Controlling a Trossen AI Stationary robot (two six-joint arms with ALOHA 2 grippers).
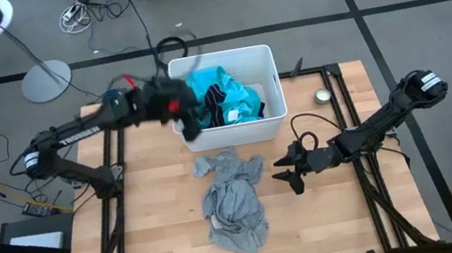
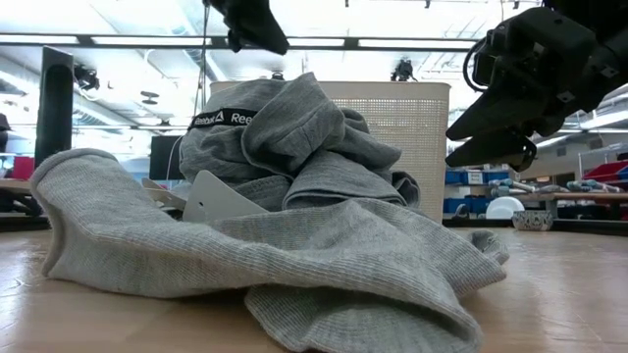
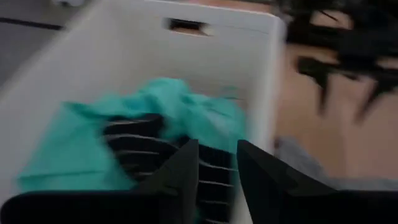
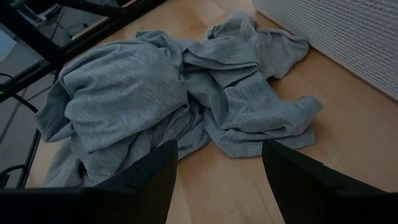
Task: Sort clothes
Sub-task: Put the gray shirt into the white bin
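Grey floor around a wooden table (image 1: 171, 242)
Cables (image 1: 91, 7) lie at 12 o'clock; a lamp base (image 1: 46, 81) at 10.

left hand (image 1: 191, 124): fingers slightly apart, empty | right hand (image 1: 290, 173): fingers spread

Grey shirt (image 1: 233, 200) on table (image 1: 171, 242), turquoise garment (image 1: 235, 96) in bin (image 1: 269, 66).

Grey shirt (image 1: 235, 201); turquoise garment (image 1: 235, 98); black piece (image 3: 140, 146), prob. striped.
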